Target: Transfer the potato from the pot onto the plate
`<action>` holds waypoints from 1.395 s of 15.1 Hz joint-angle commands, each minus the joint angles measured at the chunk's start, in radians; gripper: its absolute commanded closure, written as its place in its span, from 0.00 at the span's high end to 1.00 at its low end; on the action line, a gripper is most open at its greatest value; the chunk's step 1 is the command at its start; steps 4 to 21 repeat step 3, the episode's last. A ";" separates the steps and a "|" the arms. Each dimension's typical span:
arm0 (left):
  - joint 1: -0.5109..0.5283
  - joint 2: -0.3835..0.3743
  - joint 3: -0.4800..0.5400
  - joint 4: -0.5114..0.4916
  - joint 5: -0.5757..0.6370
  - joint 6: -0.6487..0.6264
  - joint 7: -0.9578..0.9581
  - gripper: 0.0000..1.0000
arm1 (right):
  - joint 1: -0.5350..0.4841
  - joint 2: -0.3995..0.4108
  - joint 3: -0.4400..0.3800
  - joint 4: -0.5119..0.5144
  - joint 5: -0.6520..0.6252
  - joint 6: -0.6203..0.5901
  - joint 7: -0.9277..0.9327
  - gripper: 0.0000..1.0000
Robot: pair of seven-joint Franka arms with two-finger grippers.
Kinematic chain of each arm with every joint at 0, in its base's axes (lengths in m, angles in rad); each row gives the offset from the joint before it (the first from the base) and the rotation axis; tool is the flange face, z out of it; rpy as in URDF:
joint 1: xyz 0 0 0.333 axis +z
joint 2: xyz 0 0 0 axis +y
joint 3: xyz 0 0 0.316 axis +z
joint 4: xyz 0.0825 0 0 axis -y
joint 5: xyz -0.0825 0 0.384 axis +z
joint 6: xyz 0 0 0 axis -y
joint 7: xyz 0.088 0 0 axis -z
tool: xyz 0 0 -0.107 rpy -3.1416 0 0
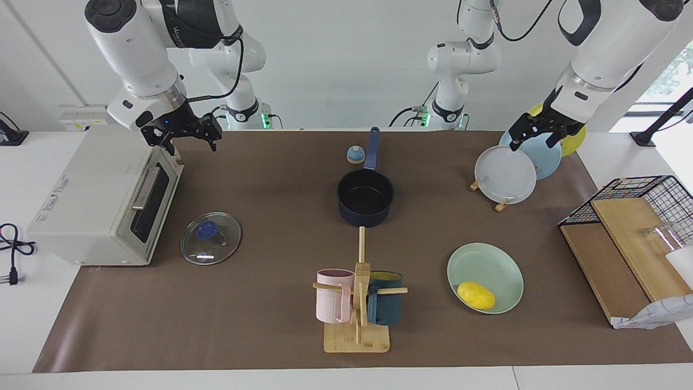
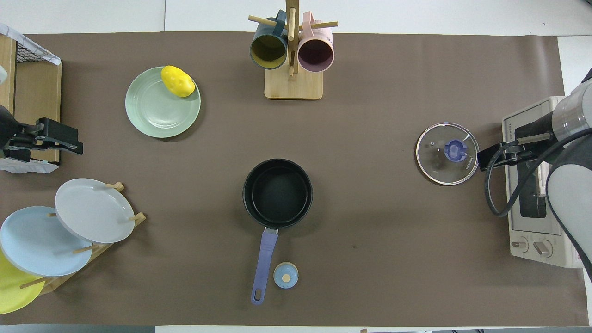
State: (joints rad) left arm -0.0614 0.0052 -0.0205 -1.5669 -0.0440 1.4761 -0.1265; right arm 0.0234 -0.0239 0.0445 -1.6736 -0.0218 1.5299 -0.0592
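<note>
potato [image 1: 476,295] lies on the plate [image 1: 498,265], pot [image 1: 365,201] empty; left gripper [image 1: 533,134] and right gripper [image 1: 181,135] both spread open, holding nothing

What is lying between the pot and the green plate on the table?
Nothing: between the pot and the plate, which carries the potato, only bare brown mat shows, clearest in the overhead view.

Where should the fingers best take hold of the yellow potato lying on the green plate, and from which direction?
Probably from straight above, across the short width of the potato. It lies flat on the plate beside the rim, long axis slanted, with nothing over it; the low rim would hinder a sideways approach.
</note>
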 commanded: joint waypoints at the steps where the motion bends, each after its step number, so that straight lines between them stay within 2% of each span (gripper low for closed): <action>1: -0.009 -0.019 0.007 -0.018 0.018 -0.008 0.016 1.00 | -0.010 0.002 0.008 0.003 0.005 -0.013 0.018 1.00; 21: -0.012 -0.019 0.010 -0.016 0.018 -0.011 0.015 1.00 | -0.010 0.002 0.008 0.003 0.005 -0.013 0.018 1.00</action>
